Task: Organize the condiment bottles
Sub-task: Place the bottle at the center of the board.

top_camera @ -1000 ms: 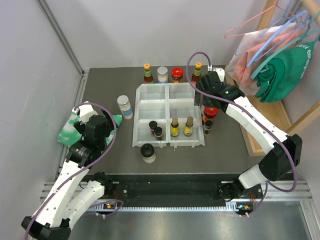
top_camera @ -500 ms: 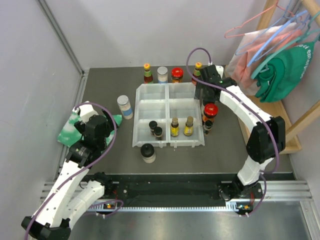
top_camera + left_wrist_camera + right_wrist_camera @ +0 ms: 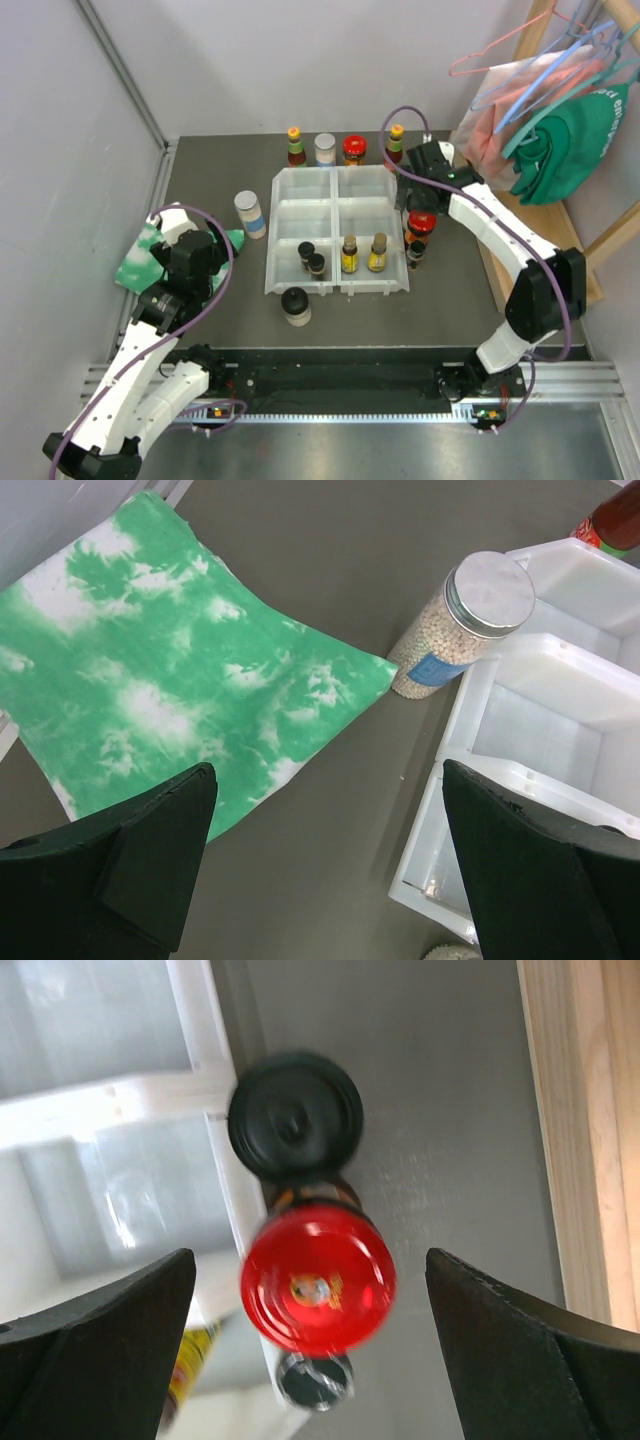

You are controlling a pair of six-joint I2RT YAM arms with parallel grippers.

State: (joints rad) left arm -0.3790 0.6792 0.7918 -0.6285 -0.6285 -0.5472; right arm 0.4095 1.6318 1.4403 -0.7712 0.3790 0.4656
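Red-lidded jar [image 3: 318, 1278] centring between right gripper [image 3: 310, 1260] jaws, spread wide, empty, as arm is re-angling overhead; pick looking imminent. Left gripper [image 3: 328, 770] idling unchanged, jaws wide too.

A robot lab bench: plain panel walls [image 3: 300, 60], aluminium rail [image 3: 590, 378].
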